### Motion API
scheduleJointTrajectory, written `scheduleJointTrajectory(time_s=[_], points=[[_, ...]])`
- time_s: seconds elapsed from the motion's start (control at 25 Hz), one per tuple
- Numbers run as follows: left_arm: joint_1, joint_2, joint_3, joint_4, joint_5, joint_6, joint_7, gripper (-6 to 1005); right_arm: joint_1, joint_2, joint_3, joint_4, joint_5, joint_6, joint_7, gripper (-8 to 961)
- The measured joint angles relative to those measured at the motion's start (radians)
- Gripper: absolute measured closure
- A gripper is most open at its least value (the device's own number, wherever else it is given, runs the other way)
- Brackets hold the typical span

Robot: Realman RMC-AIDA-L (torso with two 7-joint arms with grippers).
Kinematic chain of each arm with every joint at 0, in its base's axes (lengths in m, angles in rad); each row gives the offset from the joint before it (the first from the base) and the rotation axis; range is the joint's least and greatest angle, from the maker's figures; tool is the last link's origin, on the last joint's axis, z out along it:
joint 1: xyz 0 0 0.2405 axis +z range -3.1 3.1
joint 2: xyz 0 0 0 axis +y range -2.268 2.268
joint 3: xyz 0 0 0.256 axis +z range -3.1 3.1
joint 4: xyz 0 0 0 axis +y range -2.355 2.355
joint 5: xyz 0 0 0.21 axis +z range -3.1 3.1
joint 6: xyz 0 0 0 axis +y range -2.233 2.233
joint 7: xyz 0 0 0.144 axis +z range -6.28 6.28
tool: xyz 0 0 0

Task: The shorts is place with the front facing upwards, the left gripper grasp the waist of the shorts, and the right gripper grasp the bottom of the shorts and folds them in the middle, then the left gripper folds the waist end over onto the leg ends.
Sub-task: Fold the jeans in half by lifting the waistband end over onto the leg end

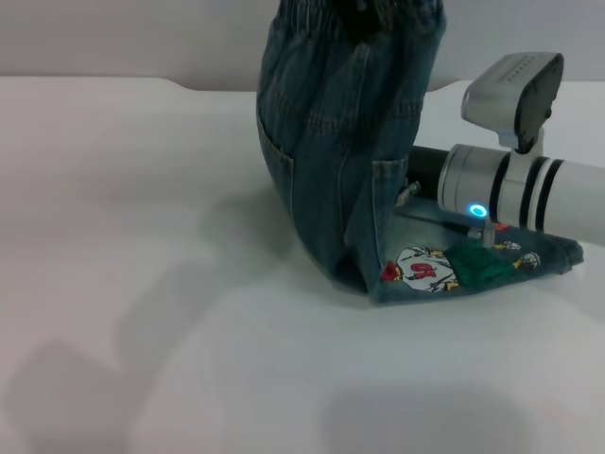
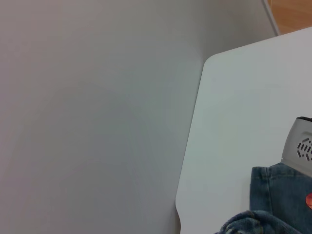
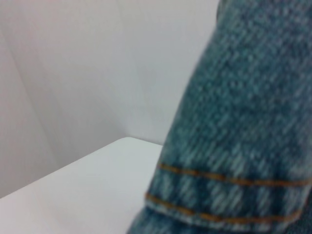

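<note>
Fingers hidden, so I cannot tell grip: the waist [image 1: 354, 17] is probably hanging from my left gripper while the right gripper [image 1: 416, 184] is above the table, up against the hanging denim.

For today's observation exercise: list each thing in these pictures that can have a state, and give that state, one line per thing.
Blue denim shorts: already doubled lengthwise, hanging upright from the picture's top.
Gathered elastic waist: lifted high, partly out of view.
Stitched leg ends with cartoon print: lying flat on the white table.
Left gripper: holder of the waist not visible.
Right gripper, silver-white arm with glowing ring: low over the leg ends.
</note>
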Motion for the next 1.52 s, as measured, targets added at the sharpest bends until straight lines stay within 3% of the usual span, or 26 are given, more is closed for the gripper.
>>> scheduleJointTrajectory(time_s=[0.36, 1.52], points=[[0.011, 0.0, 0.014, -0.001, 0.0, -0.015, 0.003, 951, -0.016, 0.0, 0.003, -0.011, 0.006, 0.025, 0.0, 509], [0.041, 0.0, 0.049, 0.002, 0.0, -0.05, -0.007, 951, -0.198, -0.009, 0.044, -0.187, 0.057, 0.099, 0.032, 509]])
